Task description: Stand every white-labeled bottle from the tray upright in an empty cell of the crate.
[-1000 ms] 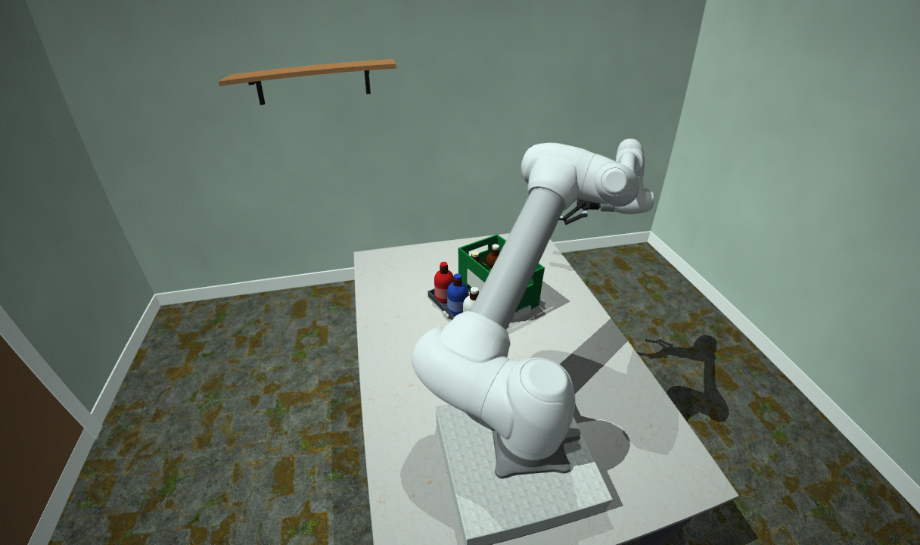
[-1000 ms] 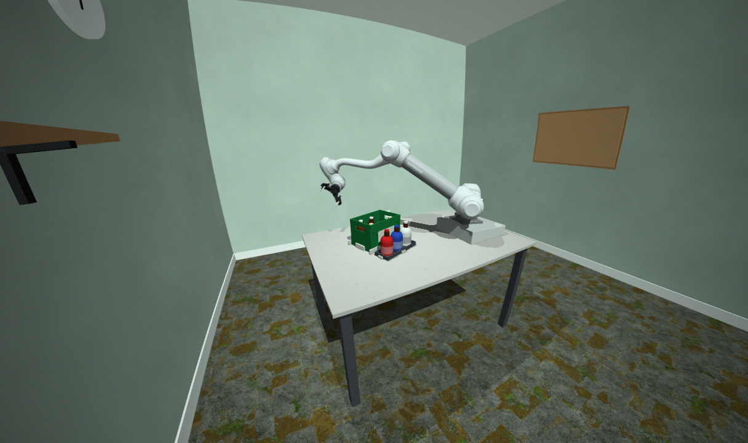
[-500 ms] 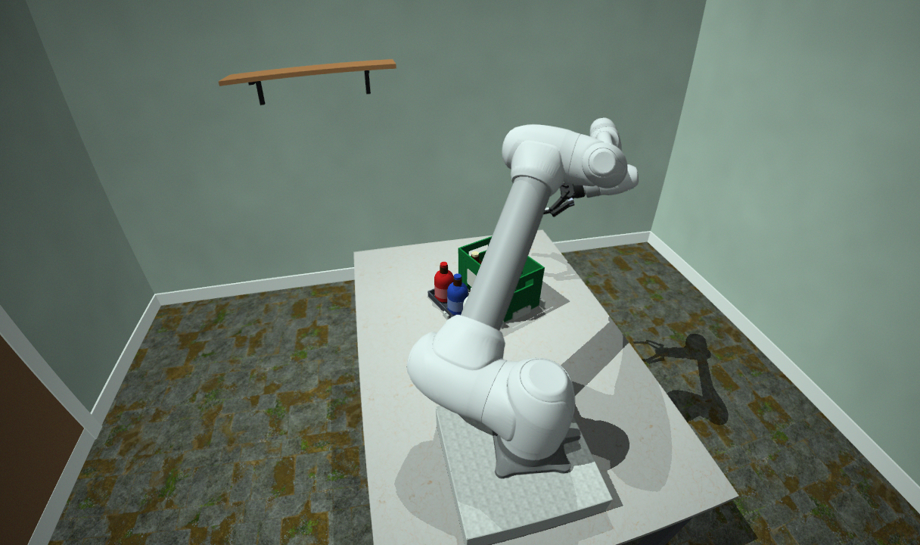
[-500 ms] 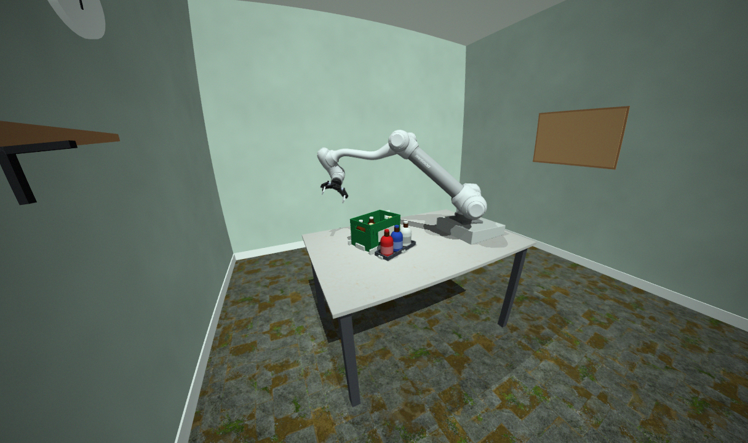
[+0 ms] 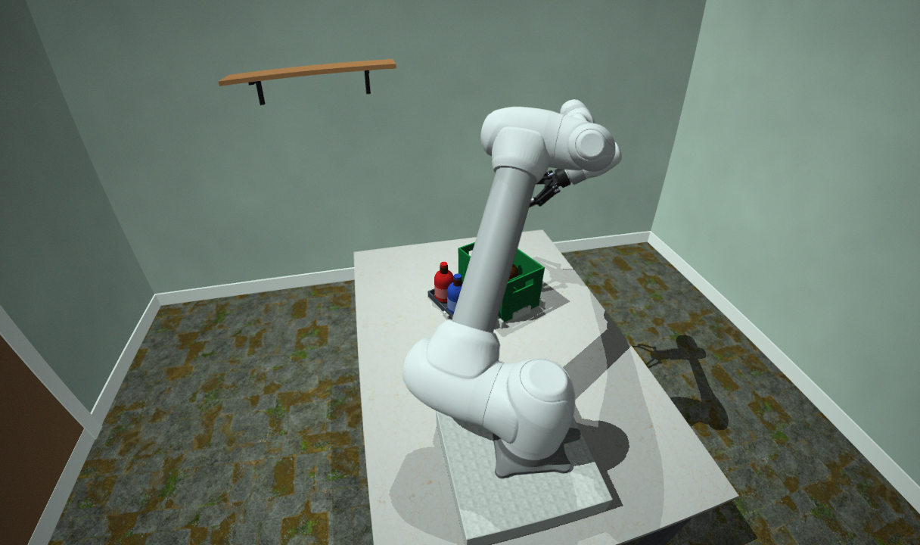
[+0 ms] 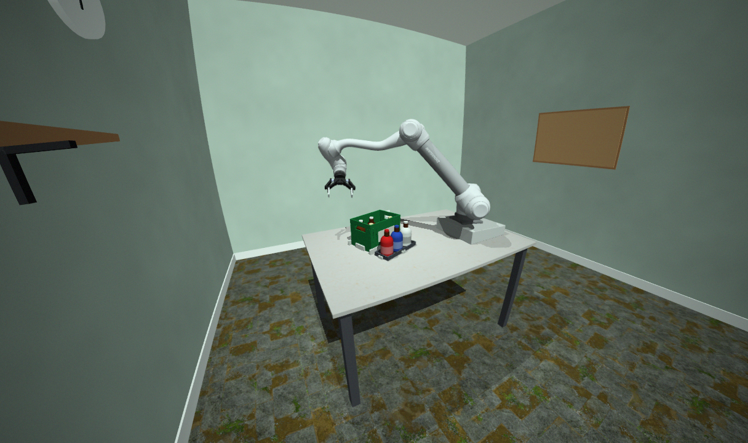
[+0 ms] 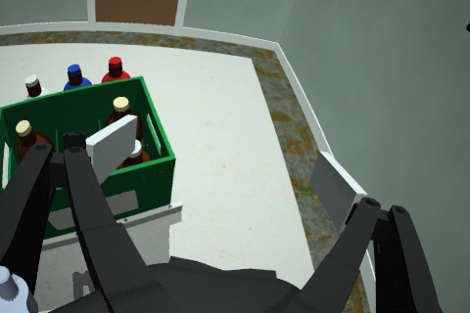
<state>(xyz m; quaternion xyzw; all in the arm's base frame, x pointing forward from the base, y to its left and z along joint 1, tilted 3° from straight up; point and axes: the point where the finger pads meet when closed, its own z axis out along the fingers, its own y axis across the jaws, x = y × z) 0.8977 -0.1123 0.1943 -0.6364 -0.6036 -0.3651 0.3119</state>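
Well above the crate rim — end effector spread wide, empty.

We're looking at a plain room set up as a robot test cell: bare green walls, a wall shelf, a corkboard, one worktop, patchy floor.

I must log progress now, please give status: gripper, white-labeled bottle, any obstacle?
Gripper open, empty, high above crate. White-labeled bottle upright on tray, untouched. Nothing blocking.
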